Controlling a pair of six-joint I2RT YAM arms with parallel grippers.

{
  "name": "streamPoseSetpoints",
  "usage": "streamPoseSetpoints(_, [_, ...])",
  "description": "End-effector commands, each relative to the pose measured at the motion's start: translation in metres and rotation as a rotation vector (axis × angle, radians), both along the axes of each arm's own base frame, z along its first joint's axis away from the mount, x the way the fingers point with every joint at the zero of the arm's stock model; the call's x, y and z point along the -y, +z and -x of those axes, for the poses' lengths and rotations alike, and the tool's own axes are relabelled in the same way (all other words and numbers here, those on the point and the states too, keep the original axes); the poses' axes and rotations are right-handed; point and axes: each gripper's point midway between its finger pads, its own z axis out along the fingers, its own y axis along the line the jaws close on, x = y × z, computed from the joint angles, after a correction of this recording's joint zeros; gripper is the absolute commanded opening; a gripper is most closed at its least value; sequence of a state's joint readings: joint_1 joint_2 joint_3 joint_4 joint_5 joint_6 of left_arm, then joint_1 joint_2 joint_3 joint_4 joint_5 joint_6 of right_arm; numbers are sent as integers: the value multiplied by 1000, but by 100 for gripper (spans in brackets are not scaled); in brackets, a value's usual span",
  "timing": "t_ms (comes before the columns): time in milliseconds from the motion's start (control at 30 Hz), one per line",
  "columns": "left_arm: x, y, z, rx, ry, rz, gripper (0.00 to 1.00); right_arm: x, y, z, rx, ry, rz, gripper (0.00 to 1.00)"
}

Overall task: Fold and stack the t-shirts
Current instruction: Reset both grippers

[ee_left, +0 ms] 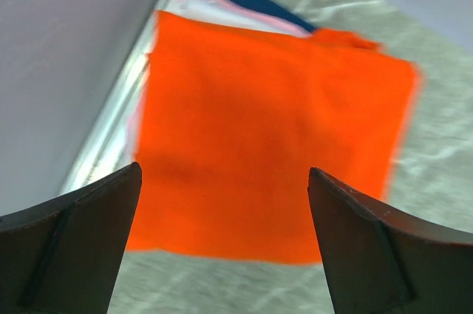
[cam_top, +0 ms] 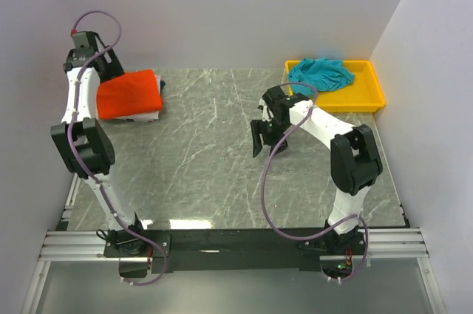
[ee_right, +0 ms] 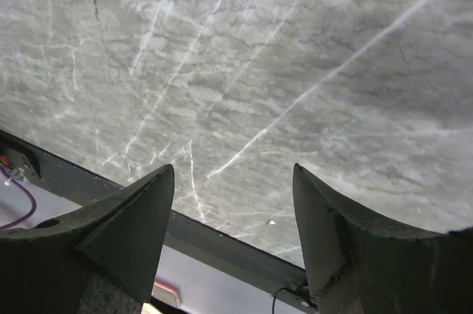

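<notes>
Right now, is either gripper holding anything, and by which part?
Nothing is held. The left gripper is open above the orange-red t-shirt; the right gripper is open over the table.

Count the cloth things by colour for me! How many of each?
Orange-red shirt: 1
Teal shirt: 1, in the yellow tray
Pale pink-white cloth: 1, only edges showing under the orange-red one
Dark blue cloth: 1, only an edge showing
Total: 4

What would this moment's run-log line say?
left gripper open, empty, near folded orange shirt | right gripper open, empty, over table | teal shirt crumpled in yellow tray
</notes>
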State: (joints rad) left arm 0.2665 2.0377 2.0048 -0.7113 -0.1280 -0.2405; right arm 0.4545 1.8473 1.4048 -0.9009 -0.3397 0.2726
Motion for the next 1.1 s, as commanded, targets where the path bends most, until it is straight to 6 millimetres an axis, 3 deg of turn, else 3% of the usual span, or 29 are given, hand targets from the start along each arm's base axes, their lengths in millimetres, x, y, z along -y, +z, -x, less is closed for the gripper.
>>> streamPoseSetpoints(0, [29,72,7,204,52,-23,99,3,22,-5,92,-21,-10,72])
streamPoseSetpoints(33, [44,78,7,227,36,-14,99,4,24,-4,97,-28,-11,72])
streamPoseSetpoints(67, [52,100,15,280,41,-12,99,5,29,-6,124,-36,-12,72])
streamPoseSetpoints(100, [61,98,20,280,35,-7,100,5,33,-9,150,-45,-18,72])
streamPoseSetpoints(167, [94,120,29,342,1,21,99,10,42,-12,199,-77,-15,72])
streamPoseSetpoints(233, [127,117,37,355,-37,43,100,15,53,-19,281,-119,-20,72])
streamPoseSetpoints(267, [146,135,49,410,-63,47,99,17,57,-22,304,-134,-22,72])
streamPoseSetpoints(300, [155,115,57,382,-67,24,99,20,61,-28,343,-154,-13,72])
streamPoseSetpoints(333, [184,116,62,408,-121,28,99,22,70,-30,379,-169,-21,72])
streamPoseSetpoints(500, [241,87,114,385,-180,119,99,35,95,-44,524,-266,-10,72])
streamPoseSetpoints(533, [262,83,125,382,-221,134,99,44,105,-46,577,-301,9,72])
streamPoseSetpoints(600, [280,70,147,390,-251,157,99,54,111,-49,625,-344,26,72])
streamPoseSetpoints(633, [299,67,159,393,-292,164,99,62,120,-49,670,-376,40,72])
streamPoseSetpoints(733, [318,56,182,387,-372,157,99,78,130,-46,740,-442,63,72])
streamPoseSetpoints(833, [320,43,192,348,-404,99,99,89,133,-39,775,-485,69,72])
streamPoseSetpoints(1067, [319,35,197,314,-410,45,99,115,124,-17,784,-552,135,72])
